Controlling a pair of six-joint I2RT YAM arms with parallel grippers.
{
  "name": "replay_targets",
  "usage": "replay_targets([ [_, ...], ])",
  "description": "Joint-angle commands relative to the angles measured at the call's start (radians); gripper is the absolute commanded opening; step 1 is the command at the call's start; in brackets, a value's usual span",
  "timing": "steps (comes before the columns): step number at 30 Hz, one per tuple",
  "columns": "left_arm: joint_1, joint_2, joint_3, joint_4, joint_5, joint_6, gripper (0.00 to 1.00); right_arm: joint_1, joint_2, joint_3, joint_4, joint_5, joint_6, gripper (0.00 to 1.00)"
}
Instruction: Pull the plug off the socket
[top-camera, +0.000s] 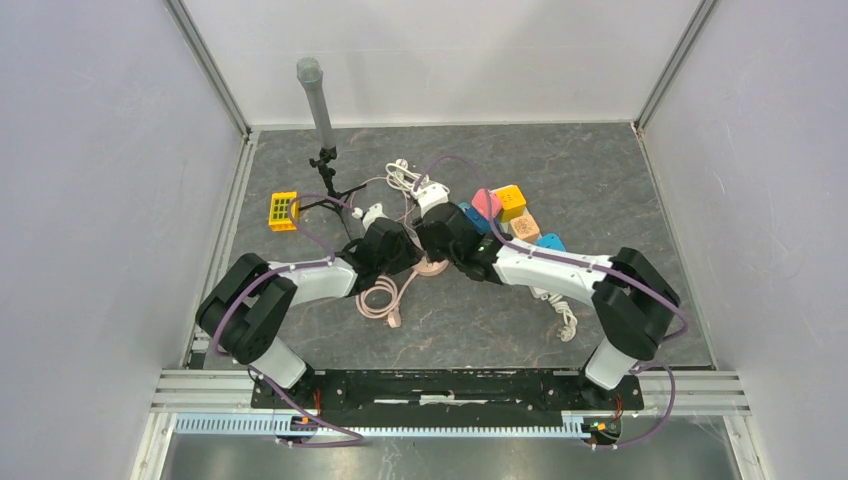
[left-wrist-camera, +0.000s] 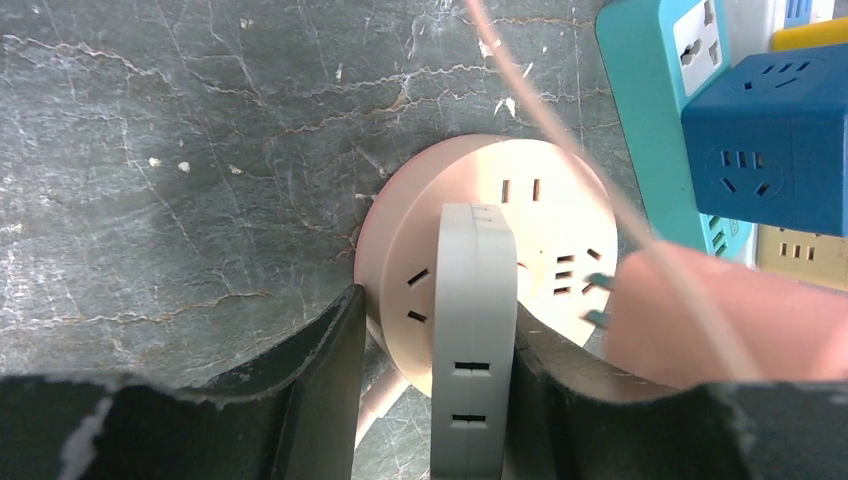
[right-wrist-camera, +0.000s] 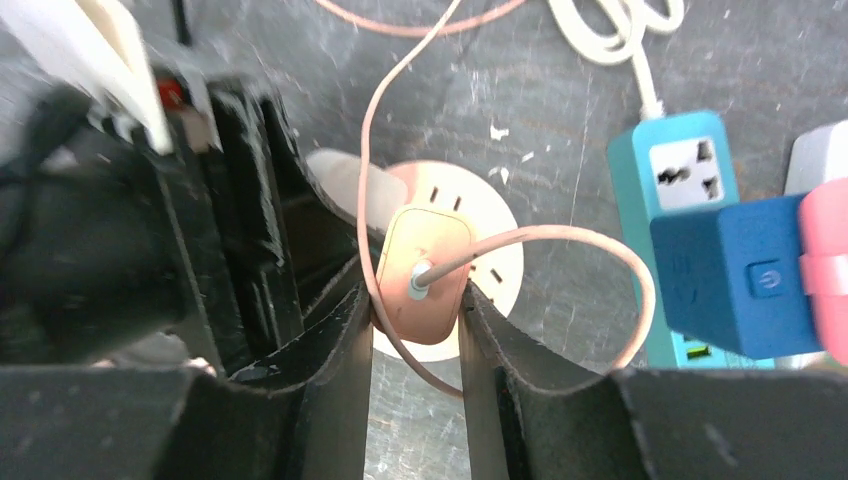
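Observation:
A round pink socket (left-wrist-camera: 470, 220) lies mid-table, also seen in the top view (top-camera: 432, 266) and the right wrist view (right-wrist-camera: 490, 255). A white upright piece (left-wrist-camera: 474, 330) stands on it. My left gripper (left-wrist-camera: 435, 385) is shut across the socket: one finger is on its rim and the other is against the white piece. My right gripper (right-wrist-camera: 415, 320) is shut on the pink plug (right-wrist-camera: 425, 285), whose thin pink cord (right-wrist-camera: 600, 250) loops to the right. In the left wrist view the plug (left-wrist-camera: 720, 325) is a pink blur at the right. Its two prongs show beside the socket face.
A teal power strip (right-wrist-camera: 680, 180) and a blue cube socket (right-wrist-camera: 735, 275) lie just right of the socket. More coloured cube sockets (top-camera: 510, 202) are behind. A yellow block (top-camera: 284, 210), a small tripod with a grey pole (top-camera: 320, 110), and coiled cords (top-camera: 380, 298) lie around.

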Motion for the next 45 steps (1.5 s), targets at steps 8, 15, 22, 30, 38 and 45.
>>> replay_targets([
  [8,0.008,0.020,-0.081,-0.287,0.010,0.088,0.41,-0.040,-0.017,0.099,-0.011,0.014,0.009,0.00],
  [15,0.009,-0.198,0.003,-0.357,0.107,0.151,0.57,-0.088,0.015,0.136,0.038,-0.041,0.008,0.00],
  [22,0.023,-0.301,0.111,-0.529,0.098,0.222,0.82,-0.116,0.180,0.263,0.067,-0.235,0.032,0.07],
  [30,0.053,-0.451,0.110,-0.673,0.019,0.203,0.96,-0.153,0.305,0.326,0.073,-0.417,0.070,0.29],
  [38,0.060,-0.564,0.133,-0.753,0.002,0.248,1.00,-0.180,0.252,0.269,0.054,-0.459,0.051,0.67],
  [45,0.060,-0.578,0.136,-0.758,0.032,0.277,1.00,-0.182,0.100,0.207,0.056,-0.440,0.049,0.77],
])
